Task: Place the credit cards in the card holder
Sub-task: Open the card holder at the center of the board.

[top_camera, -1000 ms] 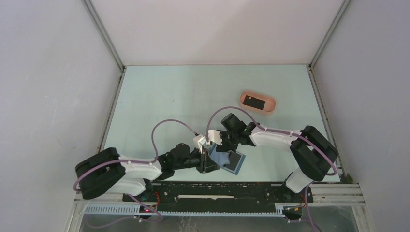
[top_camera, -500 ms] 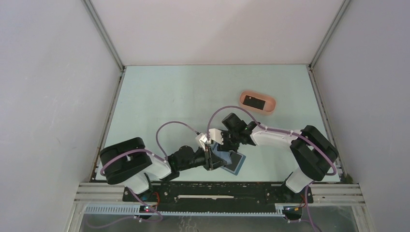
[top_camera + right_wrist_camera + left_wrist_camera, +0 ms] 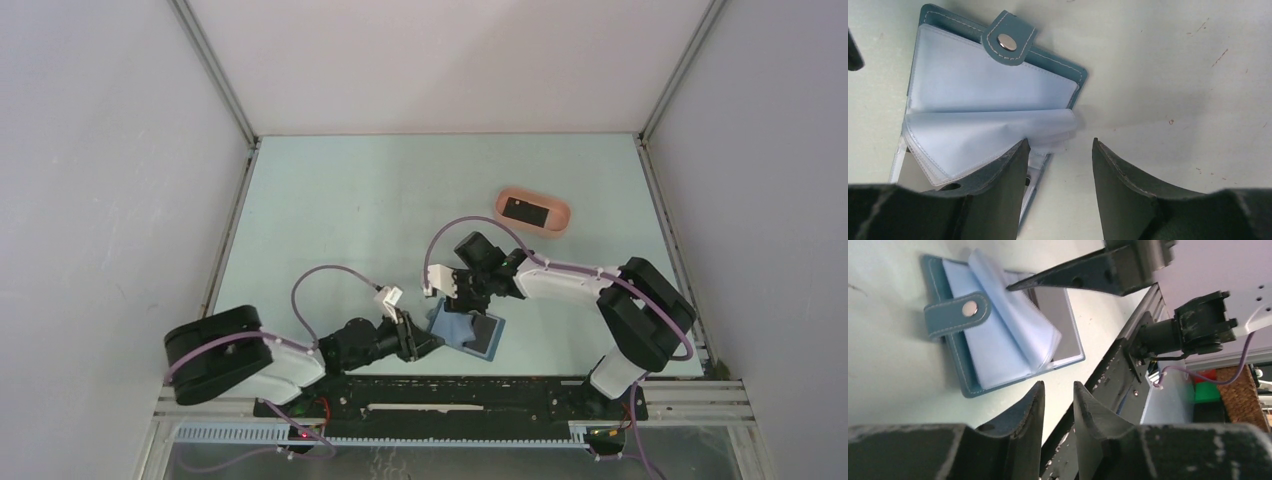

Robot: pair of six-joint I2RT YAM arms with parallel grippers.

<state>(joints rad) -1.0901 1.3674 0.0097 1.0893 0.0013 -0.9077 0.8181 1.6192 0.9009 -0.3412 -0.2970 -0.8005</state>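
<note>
At the near edge of the pale green desk, just ahead of the two arm bases, the small dark-blue folding card holder lies opened flat, and you can read from the wrist views why both arms crowd it. Its strap with the metal snap button lies folded in over one edge, but the lighter blue inside and the fan of clear plastic sleeves face up where a card could slide in. The right gripper hangs over the sleeves' free edge, jaws moderately apart and holding nothing. One finger lies on or just over the fan, which I judge is meant to part or pin a leaf so a pocket gapes, though you cannot be sure of contact. The left gripper sits low just beside the holder's left side, empty, its jaws drawn to a narrow gap. It is better placed to steady the cover than to carry anything. The one black rectangular plastic credit card you can plainly see rests in the peach-pink oval tray, well apart toward the far right, held by neither gripper. A dark panel shows on the holder's right half, and you cannot tell whether that is a card already seated.
</note>
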